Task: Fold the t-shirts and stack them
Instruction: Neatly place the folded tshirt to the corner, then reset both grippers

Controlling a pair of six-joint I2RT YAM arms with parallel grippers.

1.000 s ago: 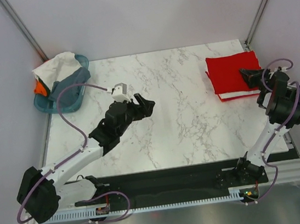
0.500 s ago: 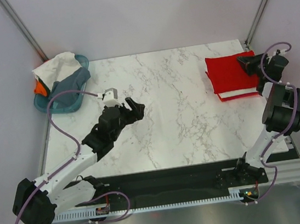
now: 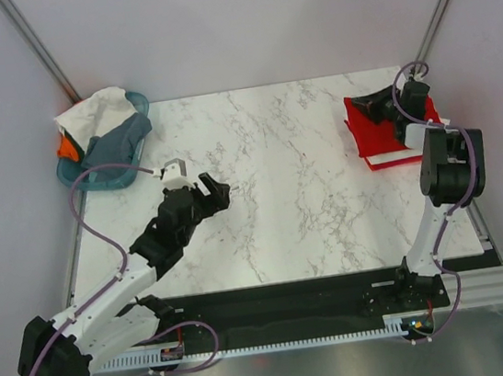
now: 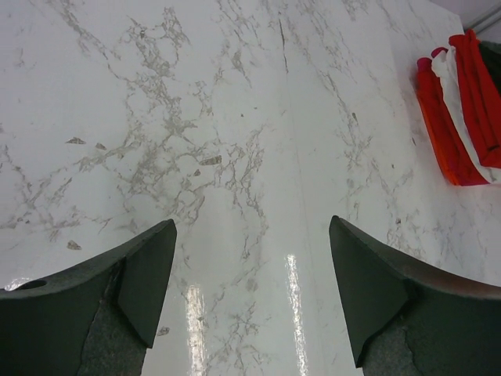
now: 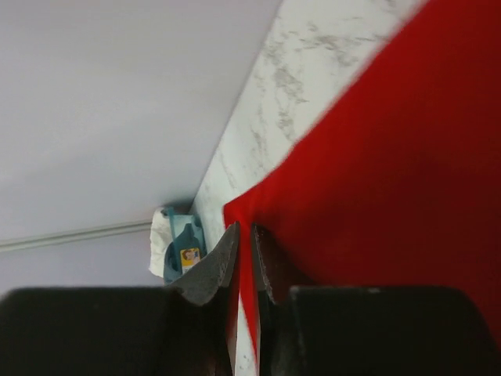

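Folded stack of t-shirts sits at the far right of the worktop (image 3: 311, 217): bright red tee (image 3: 389, 137) on top, the edge of a white tee (image 4: 462, 98) under it, more red below that. Right gripper (image 3: 363, 103) is over the stack's far left corner and covers part of the top tee. Its jaws are nearly closed, with only a thin slit between them. Red cloth shows through the slit, and nothing is clearly pinched.

Left gripper (image 3: 217, 191) is above bare marble left of centre, well apart from the stack. Its jaws are spread wide and hold nothing.

Teal basket (image 3: 75, 180) is at the far left corner, beside the side wall. A white t-shirt (image 3: 88, 112) is heaped over its far rim, a grey t-shirt (image 3: 122, 135) drapes across the middle, and a bit of an orange t-shirt (image 3: 65, 147) pokes out on the left. A purple cable (image 3: 92, 175) from the left arm loops over the basket's near edge.
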